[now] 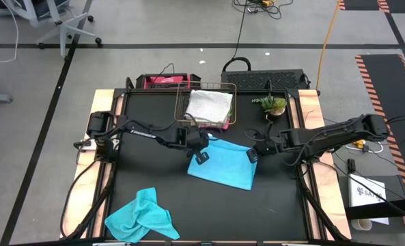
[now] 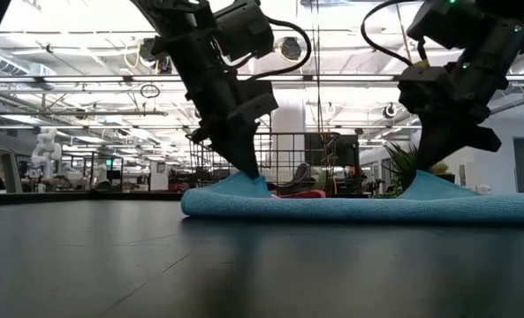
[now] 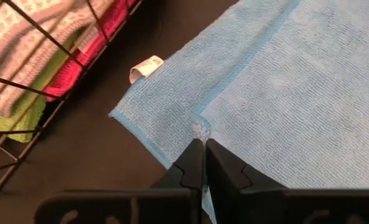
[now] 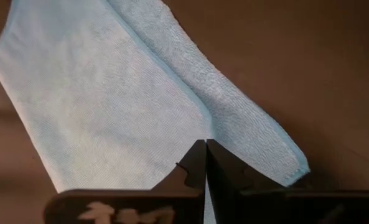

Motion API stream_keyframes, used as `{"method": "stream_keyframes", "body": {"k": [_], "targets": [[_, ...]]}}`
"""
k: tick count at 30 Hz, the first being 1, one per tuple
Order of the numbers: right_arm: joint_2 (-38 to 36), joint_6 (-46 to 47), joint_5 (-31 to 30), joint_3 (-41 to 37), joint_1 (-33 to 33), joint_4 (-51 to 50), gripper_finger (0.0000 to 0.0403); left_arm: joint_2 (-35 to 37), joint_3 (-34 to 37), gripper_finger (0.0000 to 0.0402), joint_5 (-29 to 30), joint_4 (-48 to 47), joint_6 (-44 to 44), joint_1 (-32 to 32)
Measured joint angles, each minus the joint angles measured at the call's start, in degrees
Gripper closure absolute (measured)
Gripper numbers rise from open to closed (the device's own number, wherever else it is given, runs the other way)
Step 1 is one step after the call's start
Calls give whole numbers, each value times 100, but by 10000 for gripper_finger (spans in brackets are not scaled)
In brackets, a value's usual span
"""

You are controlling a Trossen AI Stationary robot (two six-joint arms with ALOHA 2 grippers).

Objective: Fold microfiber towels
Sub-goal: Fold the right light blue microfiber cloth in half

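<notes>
A turquoise towel (image 1: 222, 165) lies folded in two layers at the table's middle. My left gripper (image 1: 201, 156) is shut on its left far corner and my right gripper (image 1: 252, 156) on its right far corner. In the low view the towel (image 2: 359, 208) lies flat, rising in a small peak at each gripper, left (image 2: 248, 172) and right (image 2: 418, 181). A second turquoise towel (image 1: 142, 215) lies crumpled at the near left. Grey (image 1: 209, 104), pink and lime green towels rest in the wire basket (image 1: 231, 102). My left gripper pinches the upper layer's corner (image 3: 200, 124) between its two fingers, slanting down from the table's left. That corner is raised a little; the lower layer (image 3: 153, 118) and the rest stay on the table. My right gripper pinches the upper layer's corner (image 4: 200, 134) where the hemmed edges meet, slanting down from the table's right. The cloth peaks at the fingers (image 2: 429, 181); the strip of lower layer (image 4: 246, 124) lies on the table.
The copper wire basket stands just beyond the towel at the far middle. A small potted plant (image 1: 272, 104) is at the far right. A white label (image 3: 145, 67) sticks out from the towel's lower layer. Black tabletop shows near the front edge (image 1: 257, 219).
</notes>
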State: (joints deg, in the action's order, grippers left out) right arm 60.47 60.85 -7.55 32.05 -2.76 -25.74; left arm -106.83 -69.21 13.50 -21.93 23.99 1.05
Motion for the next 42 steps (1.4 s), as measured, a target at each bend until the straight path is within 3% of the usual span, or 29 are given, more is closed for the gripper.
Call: {"method": "stream_keyframes", "body": {"k": [16,24,31,36,42], "targets": [[-414,292,21,10,-4,-246,403,-2,-376,396,138,684,-1213,109],[-459,334,-19,508,-231,-872,403,-7,-214,382,414,736,-1061,473],[-455,853,-160,802,-487,-2008,403,-226,-240,397,98,1229,-1240,593],[-348,1146,-141,804,-665,-2571,403,-455,-215,381,-157,1160,-1107,539],[-184,1102,-133,809,-710,-2540,403,-388,-210,363,86,842,-1081,580]]}}
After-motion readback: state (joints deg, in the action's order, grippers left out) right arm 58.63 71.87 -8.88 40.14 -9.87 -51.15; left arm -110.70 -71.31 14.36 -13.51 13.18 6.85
